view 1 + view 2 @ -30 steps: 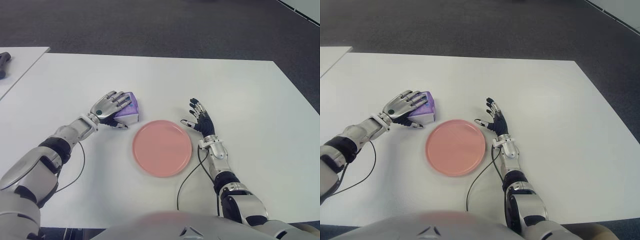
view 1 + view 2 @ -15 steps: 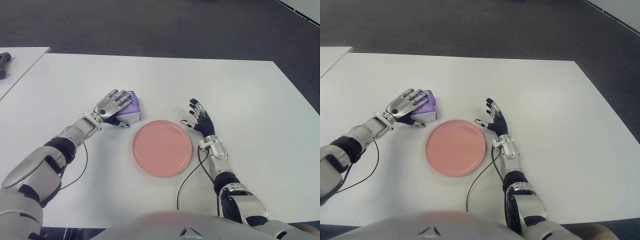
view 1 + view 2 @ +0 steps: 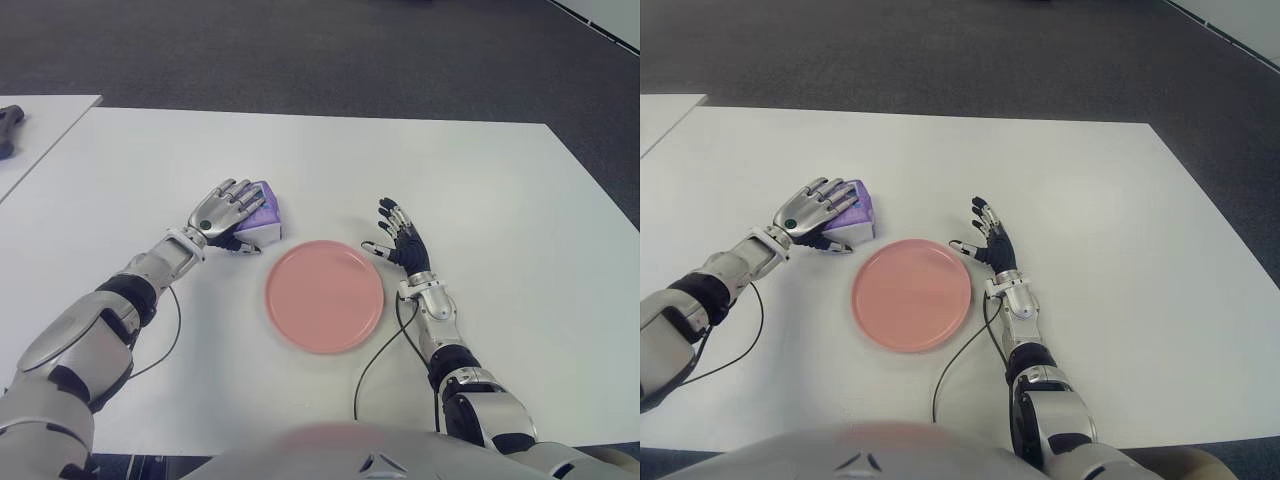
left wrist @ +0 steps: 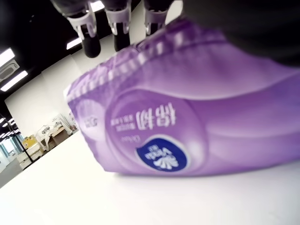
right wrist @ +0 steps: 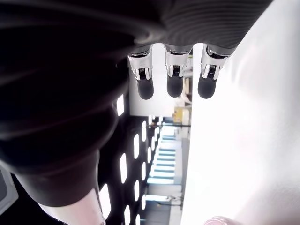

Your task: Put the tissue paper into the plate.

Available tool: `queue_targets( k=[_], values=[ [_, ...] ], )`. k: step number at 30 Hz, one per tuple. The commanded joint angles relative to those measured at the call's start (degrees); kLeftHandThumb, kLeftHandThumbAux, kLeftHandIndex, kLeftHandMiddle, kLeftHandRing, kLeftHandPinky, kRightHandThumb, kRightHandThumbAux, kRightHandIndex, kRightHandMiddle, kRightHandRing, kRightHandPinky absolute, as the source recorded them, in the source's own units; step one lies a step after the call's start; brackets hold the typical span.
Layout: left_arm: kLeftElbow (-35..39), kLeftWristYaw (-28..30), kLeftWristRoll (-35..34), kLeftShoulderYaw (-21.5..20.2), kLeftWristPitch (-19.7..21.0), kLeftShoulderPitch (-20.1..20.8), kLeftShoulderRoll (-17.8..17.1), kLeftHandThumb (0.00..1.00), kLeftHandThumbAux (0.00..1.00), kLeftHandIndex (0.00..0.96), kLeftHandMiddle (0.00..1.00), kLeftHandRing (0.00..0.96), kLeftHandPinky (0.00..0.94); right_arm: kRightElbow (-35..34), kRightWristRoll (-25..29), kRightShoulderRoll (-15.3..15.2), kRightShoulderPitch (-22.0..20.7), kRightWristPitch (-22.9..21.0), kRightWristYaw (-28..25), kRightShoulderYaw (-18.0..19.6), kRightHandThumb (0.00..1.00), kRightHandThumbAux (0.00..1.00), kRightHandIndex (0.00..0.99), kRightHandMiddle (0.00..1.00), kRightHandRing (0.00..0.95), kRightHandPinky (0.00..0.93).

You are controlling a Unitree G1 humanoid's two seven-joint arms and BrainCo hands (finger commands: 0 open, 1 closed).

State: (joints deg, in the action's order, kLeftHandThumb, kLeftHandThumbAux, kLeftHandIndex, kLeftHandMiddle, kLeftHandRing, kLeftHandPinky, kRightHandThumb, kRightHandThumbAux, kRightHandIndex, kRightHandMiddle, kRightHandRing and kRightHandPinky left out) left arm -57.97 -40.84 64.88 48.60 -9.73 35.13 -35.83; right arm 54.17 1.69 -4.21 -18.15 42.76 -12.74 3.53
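Note:
The tissue paper is a purple pack (image 3: 267, 213) lying on the white table (image 3: 480, 200), just left of and behind the pink plate (image 3: 324, 295). My left hand (image 3: 232, 210) covers the pack from its left side. Its fingers drape over the top and its thumb is held open by the near side. In the left wrist view the pack (image 4: 178, 131) fills the picture, with fingertips (image 4: 116, 35) hooked over its upper edge. The plate holds nothing. My right hand (image 3: 398, 238) shows beside the plate's right rim, fingers spread and holding nothing.
Thin black cables (image 3: 372, 352) trail over the table from both wrists toward the near edge. A second white table (image 3: 40, 125) stands at the far left with a dark object (image 3: 8, 128) on it. Dark carpet lies beyond the table's far edge.
My left hand has shifted a little to the right over the pack, and the pack has nudged slightly toward the plate. The right hand has not moved.

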Motion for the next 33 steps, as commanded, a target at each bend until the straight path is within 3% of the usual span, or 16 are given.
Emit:
queue_targets(
  k=[1, 2, 5, 6, 9, 12, 17, 21, 25, 27, 30, 33],
  values=[
    [-5.66, 1.89, 1.20, 2.97, -2.26, -3.33, 3.56, 0.371, 0.529, 0.020, 0.000, 0.041, 0.145, 3.29, -0.25, -0.33, 4.80, 0.12, -0.59, 0.00, 0.000, 0.886, 0.027, 0.000, 0.000, 0.033],
    [-6.21, 0.61, 1.06, 2.86, -2.00, -3.25, 3.93, 0.400, 0.553, 0.050, 0.001, 0.102, 0.217, 3.40, -0.11, -0.29, 4.63, -0.38, -0.55, 0.11, 0.000, 0.886, 0.027, 0.000, 0.000, 0.033],
    [-7.19, -3.25, 1.05, 2.87, -1.17, -3.02, 4.63, 0.729, 0.630, 0.277, 0.310, 0.385, 0.495, 3.54, 0.35, -0.15, 4.35, -1.40, -0.60, 0.41, 0.000, 0.885, 0.030, 0.000, 0.000, 0.039],
    [-7.29, -4.99, 1.22, 2.93, -0.90, -3.00, 4.70, 0.804, 0.641, 0.314, 0.360, 0.435, 0.549, 3.53, 0.55, -0.08, 4.34, -1.50, -0.74, 0.50, 0.000, 0.884, 0.030, 0.000, 0.000, 0.040],
    [-7.66, -9.21, 1.55, 3.12, -0.48, -2.97, 4.97, 0.898, 0.649, 0.360, 0.448, 0.504, 0.679, 3.57, 1.02, -0.05, 4.35, -1.21, -1.27, 0.73, 0.000, 0.883, 0.031, 0.000, 0.000, 0.040],
    [-8.79, -14.20, 1.50, 3.20, -0.73, -2.78, 5.61, 0.931, 0.650, 0.376, 0.484, 0.530, 0.762, 3.61, 1.15, -0.08, 4.42, -0.55, -1.67, 0.81, 0.000, 0.880, 0.031, 0.000, 0.000, 0.038],
    [-10.91, -19.83, 1.17, 3.44, -1.70, -2.23, 6.83, 0.945, 0.651, 0.381, 0.503, 0.540, 0.811, 3.01, 0.39, -0.31, 4.64, -1.09, -1.14, 0.47, 0.000, 0.872, 0.033, 0.000, 0.000, 0.033],
    [-12.11, -21.62, 1.10, 3.97, -2.01, -1.71, 7.52, 0.948, 0.651, 0.382, 0.510, 0.542, 0.822, 2.03, 0.14, -0.34, 4.72, -2.26, -0.55, 0.29, 0.000, 0.862, 0.032, 0.000, 0.000, 0.022],
    [-13.03, -22.15, 0.82, 4.45, -2.34, -1.10, 8.35, 0.949, 0.651, 0.383, 0.513, 0.542, 0.832, 2.90, 0.13, -0.51, 4.63, -0.30, -1.09, 0.21, 0.000, 0.850, 0.029, 0.000, 0.000, 0.019],
    [-13.32, -22.23, 0.59, 4.47, -2.54, -0.89, 8.74, 0.893, 0.660, 0.395, 0.537, 0.720, 0.845, 2.96, 0.20, -0.56, 4.69, 0.10, -1.38, 0.19, 0.000, 0.848, 0.030, 0.000, 0.000, 0.021],
    [-13.58, -22.49, 0.58, 4.64, -2.58, -0.56, 9.05, 0.866, 0.664, 0.401, 0.548, 0.804, 0.846, 3.32, 0.22, -0.65, 4.61, 0.21, -1.53, 0.23, 0.000, 0.850, 0.033, 0.000, 0.000, 0.025],
    [-13.71, -22.74, 0.66, 4.85, -2.67, -0.30, 9.13, 0.858, 0.665, 0.403, 0.552, 0.830, 0.835, 3.54, 0.32, -0.60, 4.51, 0.12, -1.59, 0.33, 0.000, 0.856, 0.036, 0.000, 0.000, 0.031]
  ],
)
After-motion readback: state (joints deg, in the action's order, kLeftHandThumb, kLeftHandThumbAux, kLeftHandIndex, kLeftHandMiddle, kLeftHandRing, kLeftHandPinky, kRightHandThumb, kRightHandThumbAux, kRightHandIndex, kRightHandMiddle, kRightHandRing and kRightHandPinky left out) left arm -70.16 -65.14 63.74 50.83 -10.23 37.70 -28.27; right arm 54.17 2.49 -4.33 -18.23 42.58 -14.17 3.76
